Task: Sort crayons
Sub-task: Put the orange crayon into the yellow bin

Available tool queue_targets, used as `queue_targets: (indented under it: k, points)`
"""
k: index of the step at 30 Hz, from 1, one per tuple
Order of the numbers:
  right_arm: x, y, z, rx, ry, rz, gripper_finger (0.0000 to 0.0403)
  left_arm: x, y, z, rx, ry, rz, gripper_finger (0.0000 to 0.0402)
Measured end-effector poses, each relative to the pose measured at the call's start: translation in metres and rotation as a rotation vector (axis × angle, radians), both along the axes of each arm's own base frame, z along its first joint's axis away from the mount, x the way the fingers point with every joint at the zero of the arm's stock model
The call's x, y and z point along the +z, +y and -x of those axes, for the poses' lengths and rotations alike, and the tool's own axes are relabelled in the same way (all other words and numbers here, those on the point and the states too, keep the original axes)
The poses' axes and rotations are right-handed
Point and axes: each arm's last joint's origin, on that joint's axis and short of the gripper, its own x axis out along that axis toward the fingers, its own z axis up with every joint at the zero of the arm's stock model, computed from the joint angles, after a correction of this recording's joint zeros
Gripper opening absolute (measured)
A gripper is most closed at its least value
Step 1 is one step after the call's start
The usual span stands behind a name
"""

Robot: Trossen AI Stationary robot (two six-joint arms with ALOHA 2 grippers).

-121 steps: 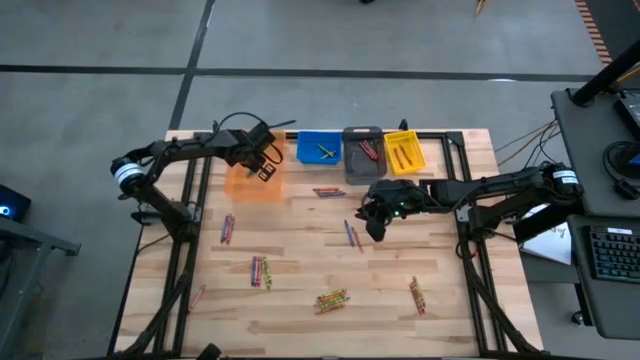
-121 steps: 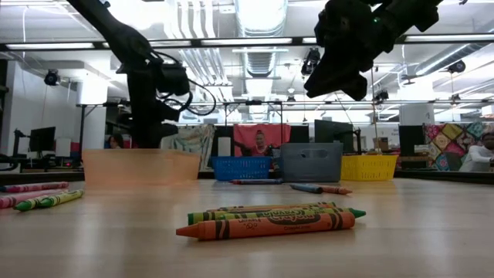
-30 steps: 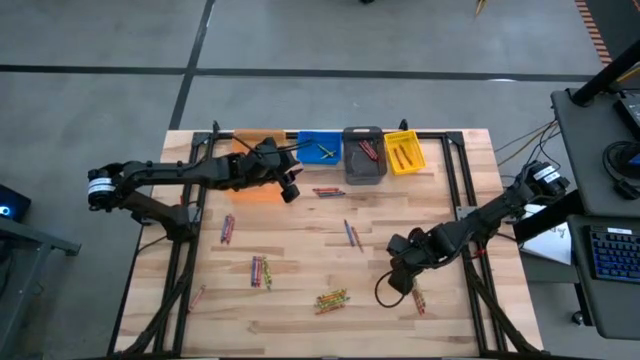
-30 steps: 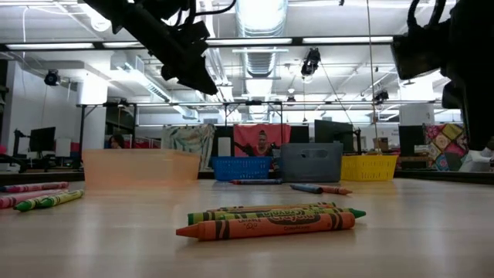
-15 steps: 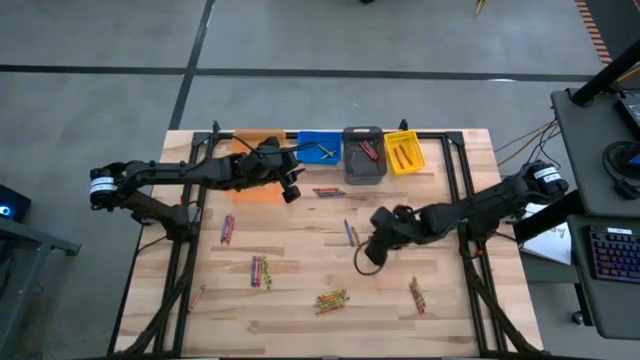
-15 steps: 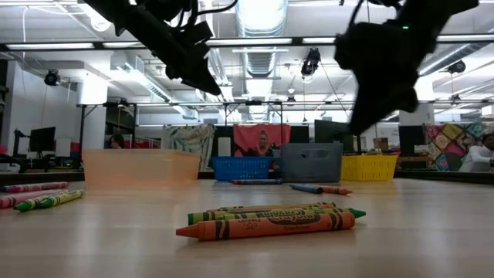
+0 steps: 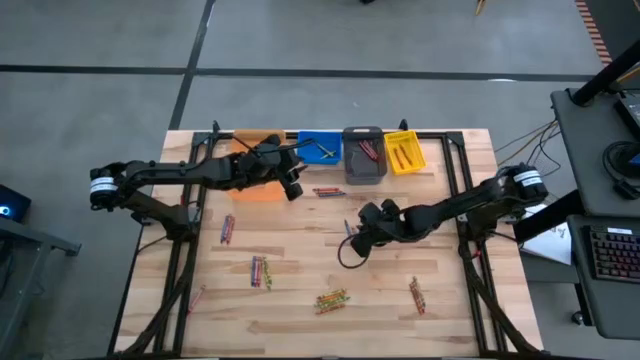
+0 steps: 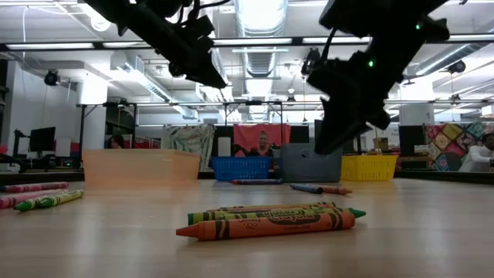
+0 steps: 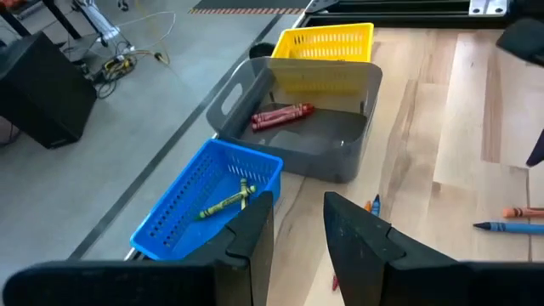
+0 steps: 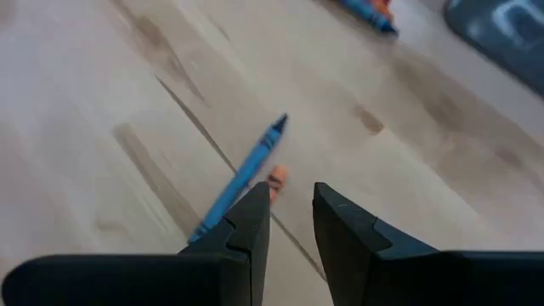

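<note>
Two dark jointed arms, white band near each shoulder, looped black cables; right arm (image 7: pixel 455 208) shows small green light.

Four bins (image 7: pixel 362 153) line the worktop's (image 7: pixel 300 310) far edge. Crayons (image 7: pixel 332 298) lie scattered in front of them. The left tool (image 7: pixel 291 187) hangs near the bins; the right tool (image 7: pixel 358 238) is mid-worktop.

Orange bin (image 7: pixel 259 190), blue bin (image 7: pixel 320 148), grey bin (image 7: pixel 363 156), yellow bin (image 7: pixel 403 152) along table (image 7: pixel 300 320) far edge

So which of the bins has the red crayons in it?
The grey bin, standing between the blue bin and the yellow bin. Its red crayons lie bunched on its floor; the blue one holds green-yellow crayons.
</note>
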Motion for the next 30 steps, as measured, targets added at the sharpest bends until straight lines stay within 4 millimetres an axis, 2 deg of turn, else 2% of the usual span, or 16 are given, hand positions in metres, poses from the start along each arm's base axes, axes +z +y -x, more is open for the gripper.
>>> queue_targets:
  k: [4, 16, 30]
  points:
    - [-0.012, 0.001, -0.003, -0.010, 0.035, -0.007, 0.0082, 0.000, 0.000, 0.000, -0.001, 0.000, -0.002, 0.0088]
    - [-0.033, 0.003, -0.012, 0.002, 0.049, -0.029, 0.0082, 0.001, 0.000, -0.001, -0.001, -0.010, -0.005, 0.0088]
    - [-0.037, 0.001, -0.014, -0.028, 0.040, -0.043, 0.0082, 0.001, 0.000, -0.001, -0.001, -0.010, -0.005, 0.0088]
